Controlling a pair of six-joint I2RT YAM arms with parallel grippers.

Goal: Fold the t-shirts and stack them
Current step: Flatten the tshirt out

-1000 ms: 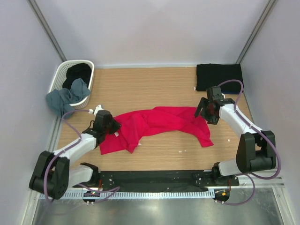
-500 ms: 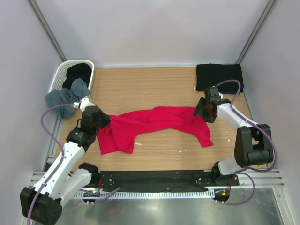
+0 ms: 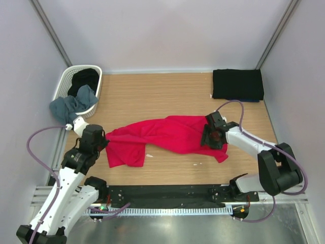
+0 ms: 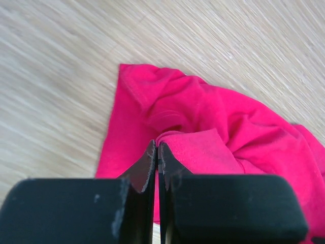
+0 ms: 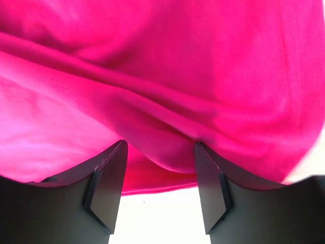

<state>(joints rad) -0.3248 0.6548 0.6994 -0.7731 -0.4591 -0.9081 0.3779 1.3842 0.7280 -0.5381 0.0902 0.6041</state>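
Stretching between the 2 grippers, the red t-shirt (image 3: 167, 134) lies crumpled in a long band on the wooden table (image 3: 167, 96), with 1 end at the left gripper (image 3: 104, 141) and the other under the right gripper (image 3: 209, 136).

At the left gripper the cloth is drawn to a point. In the left wrist view its 2 fingers (image 4: 144, 168) are pressed tightly together, and a small fold of red cloth is gathered right at their tips, pinched there. The rest of the shirt spreads out ahead of them and to their right, and bare wood lies to their left.

The right gripper is tilted down onto the shirt's wide end. Its wrist view shows the jaws spread, with a soft ridge of red cloth bulging into the gap between the 2 fingers (image 5: 106, 188). Both fingers are close against the fabric but not clamped on it.

Well beyond the right gripper, at the table's far corner, a folded black t-shirt (image 3: 237, 84) lies flat. Well beyond the left gripper and to its left stands a white lattice basket (image 3: 65, 81) holding another black t-shirt (image 3: 84, 78). A grey-blue t-shirt (image 3: 71, 105) is draped over the basket's near rim and hangs off the table's side.
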